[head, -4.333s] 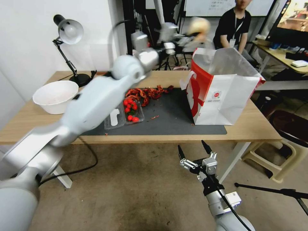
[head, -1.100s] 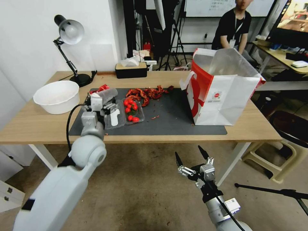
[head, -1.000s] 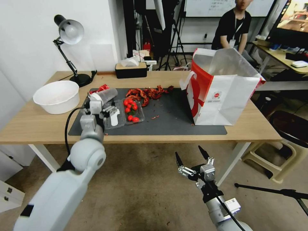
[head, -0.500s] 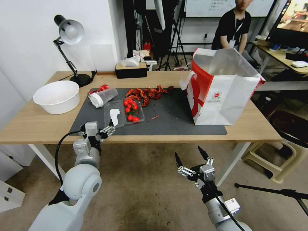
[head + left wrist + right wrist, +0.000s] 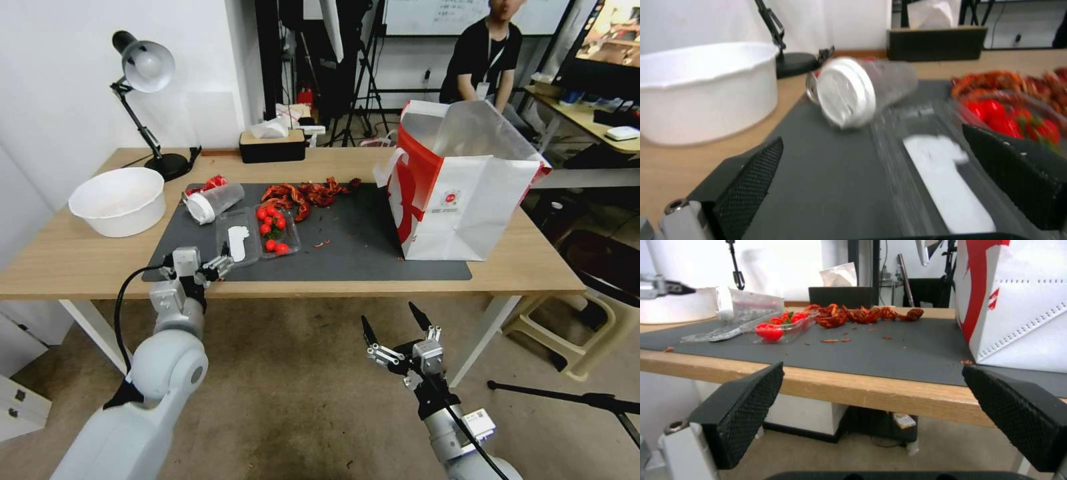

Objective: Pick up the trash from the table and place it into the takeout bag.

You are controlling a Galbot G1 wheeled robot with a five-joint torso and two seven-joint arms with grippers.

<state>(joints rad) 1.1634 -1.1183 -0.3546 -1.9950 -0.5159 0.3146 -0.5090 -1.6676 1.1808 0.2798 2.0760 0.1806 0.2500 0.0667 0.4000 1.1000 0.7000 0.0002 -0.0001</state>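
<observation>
The left gripper [image 5: 223, 262] hovers at the near edge of the large dark grey rectangular mat [image 5: 360, 247], jaws spread and empty, seemingly lined up for a reach. Toward the mat's far left corner lies the clear plastic cup with white lid [image 5: 213, 201], tipped on its side. The tall white paper takeout bag with red side panels [image 5: 460, 190] stands open on the mat's right end, ready for drops. The right gripper [image 5: 393, 323] waits below the mat's front edge, jaws apart.
</observation>
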